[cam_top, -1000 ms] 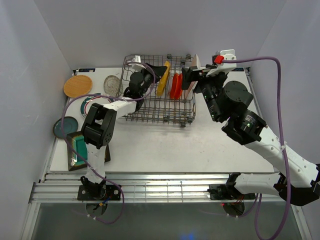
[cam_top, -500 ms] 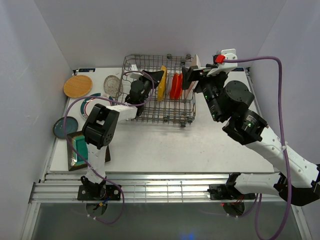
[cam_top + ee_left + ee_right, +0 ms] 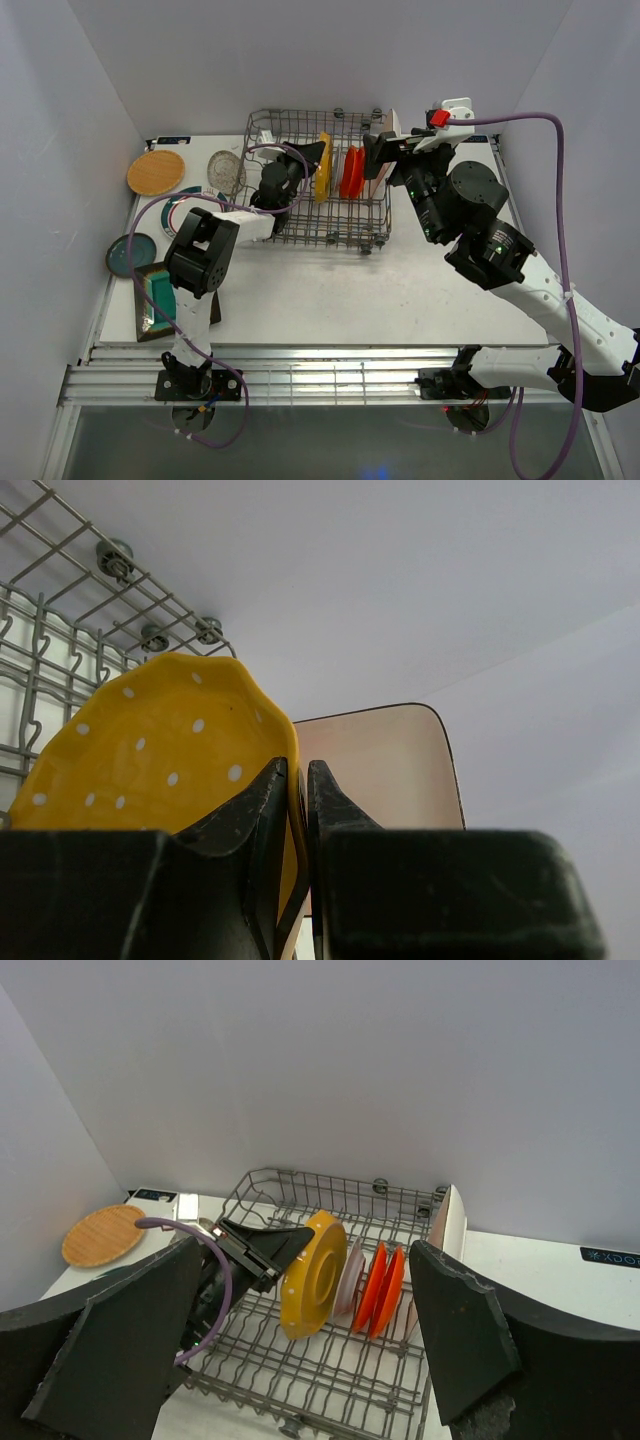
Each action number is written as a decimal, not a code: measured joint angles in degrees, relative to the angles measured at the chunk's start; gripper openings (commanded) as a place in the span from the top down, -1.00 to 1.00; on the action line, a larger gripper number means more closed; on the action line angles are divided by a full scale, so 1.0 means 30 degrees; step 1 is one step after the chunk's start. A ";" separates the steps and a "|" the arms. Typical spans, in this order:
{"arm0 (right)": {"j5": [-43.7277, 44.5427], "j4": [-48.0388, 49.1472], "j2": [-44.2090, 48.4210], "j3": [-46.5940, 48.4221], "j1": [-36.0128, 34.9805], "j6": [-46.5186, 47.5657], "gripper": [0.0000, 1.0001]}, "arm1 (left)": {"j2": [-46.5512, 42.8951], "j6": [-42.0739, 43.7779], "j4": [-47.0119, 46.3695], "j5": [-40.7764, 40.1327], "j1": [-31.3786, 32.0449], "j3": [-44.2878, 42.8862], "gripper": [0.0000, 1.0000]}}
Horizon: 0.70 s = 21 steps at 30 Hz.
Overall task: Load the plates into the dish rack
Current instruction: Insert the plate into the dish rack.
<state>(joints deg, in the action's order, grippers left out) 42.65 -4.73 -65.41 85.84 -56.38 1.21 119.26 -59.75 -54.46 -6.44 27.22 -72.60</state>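
Left gripper [image 3: 298,780] pinches the yellow plate [image 3: 150,750] on edge inside the dish rack [image 3: 330,238]; right gripper [image 3: 305,1260] gapes wide

Plain pale grey-lilac walls [image 3: 300,50] stand behind the left claw [image 3: 314,160] and to either side of it, evenly lit. Under it lies a white desk [image 3: 330,290], edged by metal rails [image 3: 330,385] on the side away from the back wall. Below them is perhaps a dark glossy floor [image 3: 330,445].

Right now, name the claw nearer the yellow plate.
Left. The left claw grips the yellow plate by its rim in the dish rack; the right claw hangs open at the rack's right end, apart.
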 measured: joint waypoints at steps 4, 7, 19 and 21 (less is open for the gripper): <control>-0.0015 -0.0007 0.0000 0.0000 0.0000 -0.0015 -0.80 | 0.0007 0.0401 0.0291 -0.0299 -0.0029 -0.0044 1.00; -0.0080 -0.0036 -0.0022 0.0007 0.0000 -0.0058 -0.80 | 0.0175 0.0743 0.1093 -0.0488 -0.0036 -0.0452 1.00; -0.0255 -0.0168 -0.0124 0.0138 0.0000 -0.0138 -0.80 | 0.1661 0.2353 0.4809 -0.0124 -0.0066 -0.4415 0.98; -0.0284 -0.0284 -0.0131 0.0197 0.0000 -0.0153 -0.80 | 0.1734 0.2688 0.5442 -0.0044 -0.0073 -0.4874 0.99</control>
<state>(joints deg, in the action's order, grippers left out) 41.80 -5.58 -65.80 86.43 -56.38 0.75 124.46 -51.68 -38.13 -6.57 27.00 -87.22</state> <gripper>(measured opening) 0.900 0.232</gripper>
